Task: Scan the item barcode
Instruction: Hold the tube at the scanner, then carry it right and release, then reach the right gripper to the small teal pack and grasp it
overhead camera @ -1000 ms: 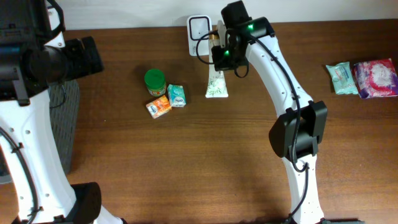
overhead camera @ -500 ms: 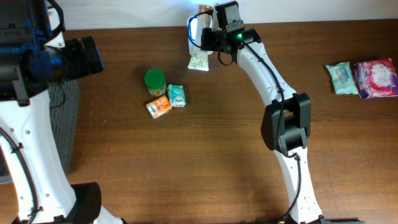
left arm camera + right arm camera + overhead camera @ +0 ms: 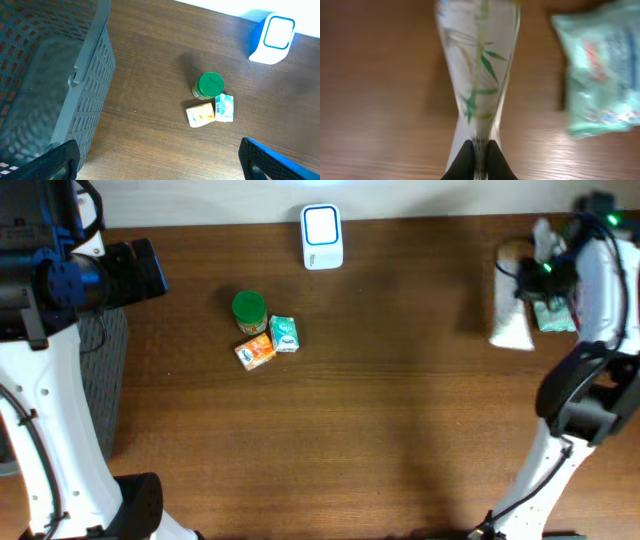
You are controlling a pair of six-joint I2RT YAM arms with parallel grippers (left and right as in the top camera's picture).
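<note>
White plastic printed with green bamboo leaves forms the tube [image 3: 477, 75], which is pinched at its narrow flattened end between the closed black fingers [image 3: 462, 160] of the right pincer [image 3: 479, 152]. The tube is held at the far right end of the bench [image 3: 400, 430], well apart from the scanner [image 3: 322, 235], which is set at the back edge near the middle. A pale teal packet [image 3: 597, 75] is seen just beside the tube; whether the two touch cannot be told, as the view is blurred. The left pincer [image 3: 159, 145] is spread wide with nothing between its fingers, near a grey basket [image 3: 50, 75]. Below it, a green-lidded jar [image 3: 210, 85], an orange packet [image 3: 200, 114] and a small teal carton [image 3: 225, 107] are grouped closely together.
</note>
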